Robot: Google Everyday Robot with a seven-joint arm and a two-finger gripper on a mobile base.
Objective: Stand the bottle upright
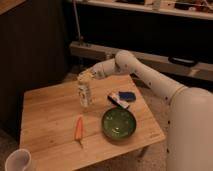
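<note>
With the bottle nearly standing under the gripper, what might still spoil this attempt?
1. The gripper sits right at the top of the bottle, which looks upright or nearly so in the air above the wooden table; pulling away sideways may tip such a slim bottle.
2. If it falls, it could hit the carrot or the green bowl nearby.

The gripper (pixel 86 76) sits at the bottle's (pixel 84 95) top, hiding its cap. Nearer the camera than the carrot (pixel 78 128), the white cup (pixel 18 161) is cut off by the bottom edge.
</note>
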